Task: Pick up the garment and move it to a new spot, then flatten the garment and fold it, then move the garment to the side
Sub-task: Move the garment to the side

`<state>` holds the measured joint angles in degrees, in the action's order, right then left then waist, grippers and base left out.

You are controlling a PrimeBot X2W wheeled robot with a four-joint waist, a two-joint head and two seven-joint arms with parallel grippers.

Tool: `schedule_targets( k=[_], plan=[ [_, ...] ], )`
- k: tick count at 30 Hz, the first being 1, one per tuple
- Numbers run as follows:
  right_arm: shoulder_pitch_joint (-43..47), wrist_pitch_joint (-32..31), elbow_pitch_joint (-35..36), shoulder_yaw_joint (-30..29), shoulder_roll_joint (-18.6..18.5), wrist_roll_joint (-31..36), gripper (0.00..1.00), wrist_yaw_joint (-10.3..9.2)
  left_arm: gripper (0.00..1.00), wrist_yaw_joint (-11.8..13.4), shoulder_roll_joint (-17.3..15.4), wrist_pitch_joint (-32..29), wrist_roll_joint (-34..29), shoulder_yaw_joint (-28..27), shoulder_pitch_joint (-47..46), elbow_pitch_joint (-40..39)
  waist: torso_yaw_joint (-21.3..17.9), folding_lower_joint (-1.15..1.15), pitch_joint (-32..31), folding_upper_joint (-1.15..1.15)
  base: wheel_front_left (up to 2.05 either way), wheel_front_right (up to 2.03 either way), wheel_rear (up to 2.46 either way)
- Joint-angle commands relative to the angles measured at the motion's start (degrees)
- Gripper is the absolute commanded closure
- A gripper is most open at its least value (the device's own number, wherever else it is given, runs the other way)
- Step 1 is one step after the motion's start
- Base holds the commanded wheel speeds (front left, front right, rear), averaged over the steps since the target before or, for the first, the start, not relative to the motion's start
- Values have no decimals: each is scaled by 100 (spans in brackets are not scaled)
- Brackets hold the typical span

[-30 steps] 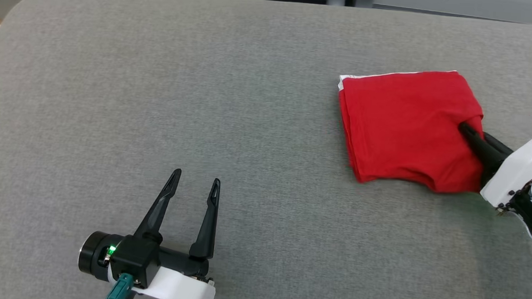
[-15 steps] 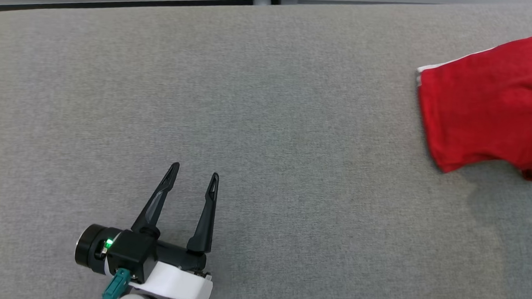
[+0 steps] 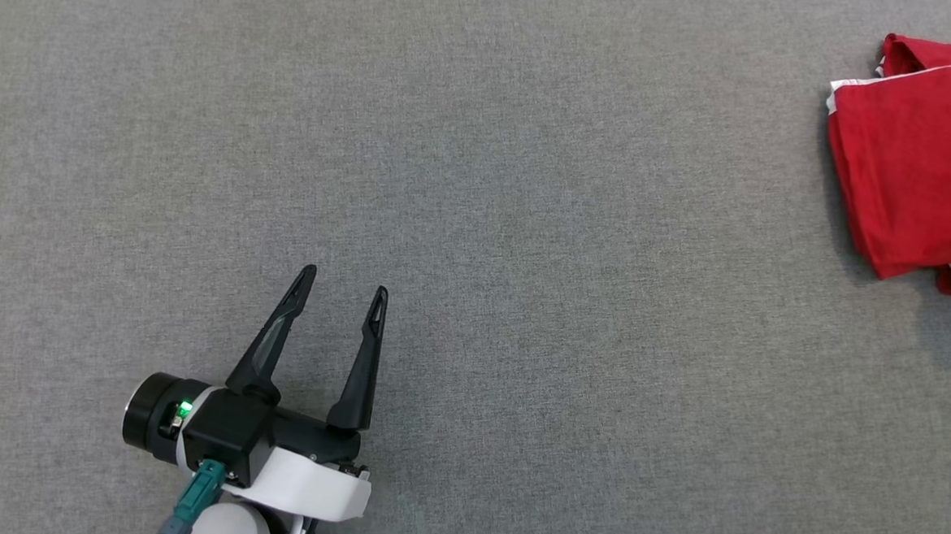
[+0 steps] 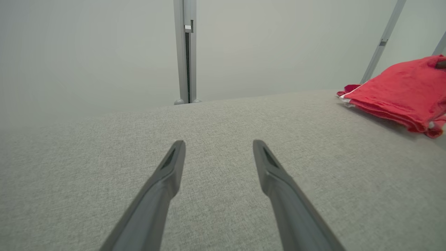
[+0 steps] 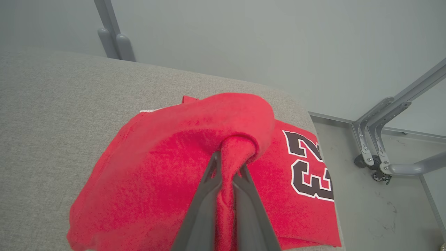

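The garment [image 3: 921, 160] is a folded red jersey with white trim, lying at the far right of the grey table top [image 3: 529, 180]. From the left wrist it appears at the right edge as a low red stack, the garment [image 4: 400, 90]. In the right wrist view my right gripper [image 5: 230, 158] is shut on a bunched fold of the garment [image 5: 167, 164], lifting that fold above the layers; a black number with white outline [image 5: 310, 164] shows on the lower layer. My left gripper [image 3: 343, 280] rests at the lower left, open and empty, far from the cloth.
The padded grey table's right edge [image 5: 313, 122] lies just past the garment, with bare floor and a grey metal frame on casters [image 5: 379, 146] beyond. A grey post [image 4: 186, 52] stands behind the table's far edge against a pale wall.
The head camera has swung right, and the right gripper has carried the garment toward the right edge of its view. The right gripper keeps its hold on the cloth. The left gripper stays open but has shifted a little.
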<state>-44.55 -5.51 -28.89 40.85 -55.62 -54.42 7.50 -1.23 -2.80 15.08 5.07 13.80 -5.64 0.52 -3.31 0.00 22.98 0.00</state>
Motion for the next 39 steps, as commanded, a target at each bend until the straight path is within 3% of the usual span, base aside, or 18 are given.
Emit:
schedule_targets(
  k=[1, 14, 16, 17, 18, 29, 30, 31, 32, 33, 39],
  plan=[
    [18, -27, -76, -67, -73, -45, 100, -2, 0, -37, -22, 7, -54, -66, -108, -27, 3, 0, 74, 0, 0, 0, 0],
    [74, -50, -979, -175, 190, 202, 97, -2, 0, -172, -22, 7, -126, -69, -240, -9, 67, 0, 307, 0, 0, 0, 0],
    [91, -111, -1087, -226, 275, 123, 55, -2, 0, -180, -22, 7, -141, -78, -253, -6, 79, 0, 318, 0, 0, 0, 0],
    [93, -150, -1134, -252, 320, 79, 2, -2, 0, -185, -22, 7, -151, -83, -254, -3, 85, 0, 322, 0, 0, 0, 0],
    [85, -135, -1159, -263, 345, 68, 0, -2, 0, -183, -22, 7, -155, -85, -253, 4, 92, 0, 324, 0, 0, 0, 0],
    [-31, -84, -1222, -512, 390, -216, 0, -2, 0, -224, -22, 7, -210, -40, -279, -1, 237, 0, 357, 0, 0, 0, 0],
    [-38, -81, -1215, -510, 380, -216, 9, -2, 0, -229, -22, 7, -214, -36, -288, -2, 255, 0, 364, 0, 0, 0, 0],
    [-58, -32, -1183, -475, 340, -150, 64, -2, 0, -230, -22, 7, -213, -35, -296, -4, 273, 0, 371, 0, 0, 0, 0],
    [-90, 22, -1182, -457, 295, -88, 64, -2, 0, -227, -22, 7, -214, -35, -305, -5, 288, 0, 379, 0, 0, 0, 0],
    [-115, 98, -1183, -431, 262, -18, 100, -2, 0, -221, -22, 7, -210, -31, -316, -7, 302, 0, 384, 0, 0, 0, 0],
    [-247, 609, -1256, -289, 162, 447, 100, -3, 0, -206, -22, 7, -166, -14, -279, 31, 333, 0, 334, 0, 0, 0, 0]
  ],
)
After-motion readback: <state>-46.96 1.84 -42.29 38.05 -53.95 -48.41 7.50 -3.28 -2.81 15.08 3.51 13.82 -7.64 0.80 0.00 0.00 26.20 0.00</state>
